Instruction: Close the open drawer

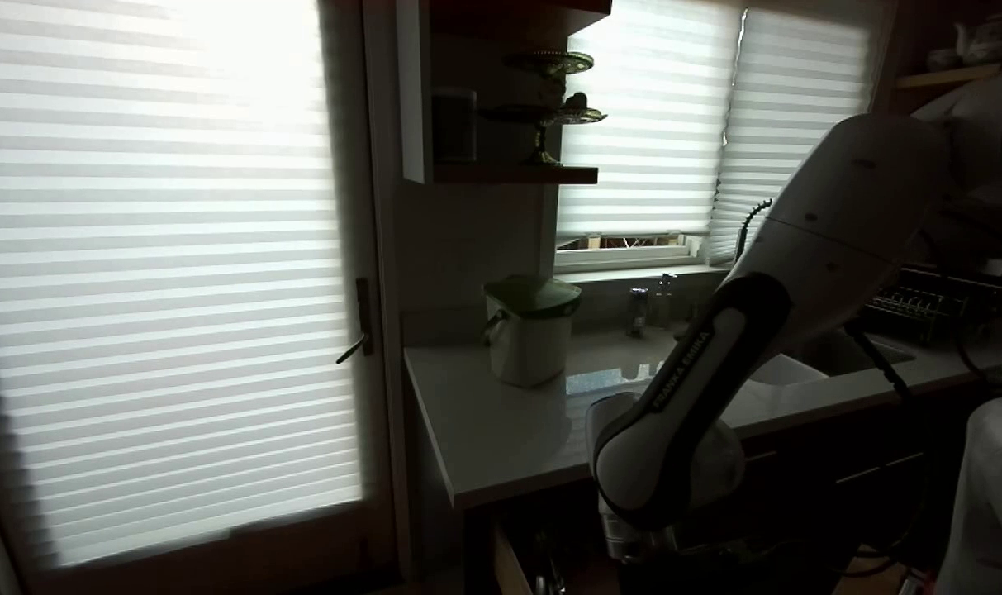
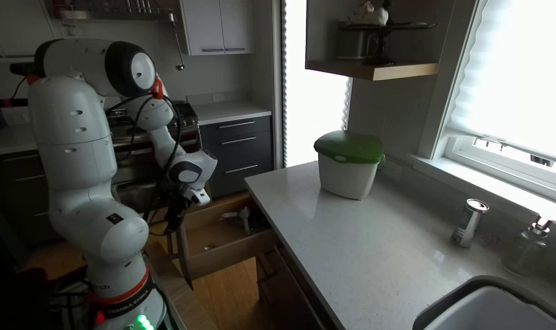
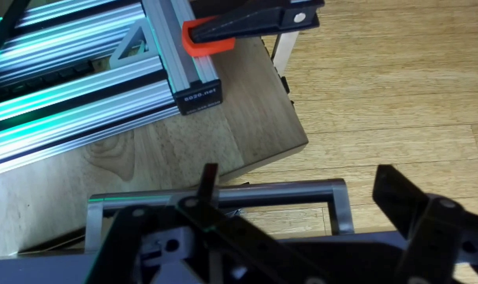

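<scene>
In an exterior view the drawer [image 2: 232, 253] is seen standing open, projecting from the dark cabinet [image 2: 284, 288] toward the robot; a tan strip of its side wall [image 1: 510, 566] is also shown low under the arm.

The hand [image 3: 296, 177] is empty, its fingers [image 3: 209, 189] spread wide with nothing held between them. By the wrist view it is placed over the drawer front [image 3: 45, 272] and the handle [image 3: 278, 192], whose bar stands out toward the bench [image 3: 262, 118]. Whether the fingertips are above the bar or level with it, and whether anything is touched, cannot be told.

The coming move is judged to turn on one line. The front and its handle run crosswise to the drawer's travel, and the fingers are spread along that same direction: one is seen across the bar near its middle, the other past the bar's end. The bar is thus not straddled, and a push is judged better suited than a grip. Pressure would need to be directed squarely at the front, away from the bench and toward the cabinet. Since the hand is set off the handle's middle, some binding might be caused. Little room is thought to be left on the bench side.
</scene>
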Motion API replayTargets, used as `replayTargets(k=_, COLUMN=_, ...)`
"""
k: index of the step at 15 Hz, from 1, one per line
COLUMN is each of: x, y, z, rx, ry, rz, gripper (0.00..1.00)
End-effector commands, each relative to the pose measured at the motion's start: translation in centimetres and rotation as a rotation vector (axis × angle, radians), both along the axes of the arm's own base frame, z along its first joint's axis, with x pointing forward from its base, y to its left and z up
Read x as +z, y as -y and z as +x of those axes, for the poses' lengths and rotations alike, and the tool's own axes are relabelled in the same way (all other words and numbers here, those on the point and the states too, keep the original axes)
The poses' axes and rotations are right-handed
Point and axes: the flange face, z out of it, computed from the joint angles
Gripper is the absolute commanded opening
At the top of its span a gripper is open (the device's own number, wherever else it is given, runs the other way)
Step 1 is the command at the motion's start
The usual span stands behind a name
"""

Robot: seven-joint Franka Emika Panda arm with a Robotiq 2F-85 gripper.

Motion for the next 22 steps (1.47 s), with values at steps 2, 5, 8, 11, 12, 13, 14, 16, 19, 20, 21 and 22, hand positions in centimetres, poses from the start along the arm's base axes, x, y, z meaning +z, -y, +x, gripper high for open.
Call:
replayTargets(k=2, x=-1.2, y=-0.1, z=0.4, rx=-0.012, ry=0.038, rz=-0.005, gripper=1.0)
replayTargets(k=5, x=-1.3, y=-0.2, z=0.8, rx=-0.025, ry=0.108, rz=-0.014, gripper=1.0)
replayTargets(k=8, x=-1.4, y=-0.1, z=1.3, rx=-0.042, ry=0.198, rz=-0.029, gripper=1.0)
replayTargets(k=11, x=-1.2, y=0.4, z=2.0, rx=-0.088, ry=0.3, rz=-0.042, gripper=1.0)
replayTargets(k=12, x=-1.1, y=0.6, z=2.2, rx=-0.104, ry=0.339, rz=-0.054, gripper=1.0)
replayTargets(k=13, x=-1.0, y=0.8, z=2.5, rx=-0.12, ry=0.373, rz=-0.062, gripper=1.0)
replayTargets(k=14, x=-1.0, y=1.1, z=2.6, rx=-0.134, ry=0.406, rz=-0.074, gripper=1.0)
replayTargets(k=16, x=-1.1, y=1.0, z=3.6, rx=-0.168, ry=0.462, rz=-0.092, gripper=1.0)
replayTargets(k=19, x=-1.1, y=1.2, z=4.6, rx=-0.214, ry=0.534, rz=-0.121, gripper=1.0)
replayTargets(k=20, x=-1.0, y=1.4, z=5.0, rx=-0.226, ry=0.556, rz=-0.131, gripper=1.0)
replayTargets(k=21, x=-0.9, y=1.7, z=5.5, rx=-0.234, ry=0.581, rz=-0.145, gripper=1.0)
replayTargets(k=22, x=-0.7, y=2.1, z=6.2, rx=-0.239, ry=0.607, rz=-0.159, gripper=1.0)
